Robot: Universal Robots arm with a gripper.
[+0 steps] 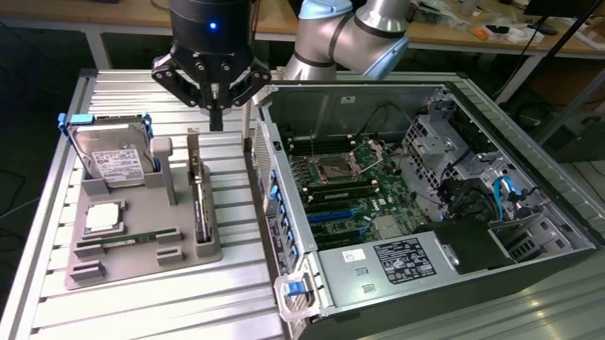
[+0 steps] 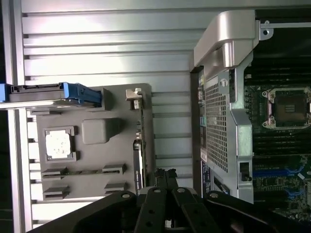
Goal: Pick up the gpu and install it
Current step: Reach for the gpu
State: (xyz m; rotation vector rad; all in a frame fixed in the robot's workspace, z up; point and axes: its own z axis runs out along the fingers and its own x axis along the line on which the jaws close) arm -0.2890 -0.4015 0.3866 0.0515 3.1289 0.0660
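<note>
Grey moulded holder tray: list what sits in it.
Blue-framed silver hard drive, square silver processor chip, narrow green memory stick, dark gpu card on edge. Slots hide their lower edges.

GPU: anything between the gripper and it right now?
Nothing visible. The gripper hangs above the gray holder, and the gpu stands on edge in its slot just below, top edge exposed. The hard drive sits off to the side, apart.

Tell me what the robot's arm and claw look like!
The arm is made of round silver-grey tubes with a pale blue cap at one joint. The gripper is black, with a small glowing blue light on its body and jointed black bars leading to narrow fingers.
</note>
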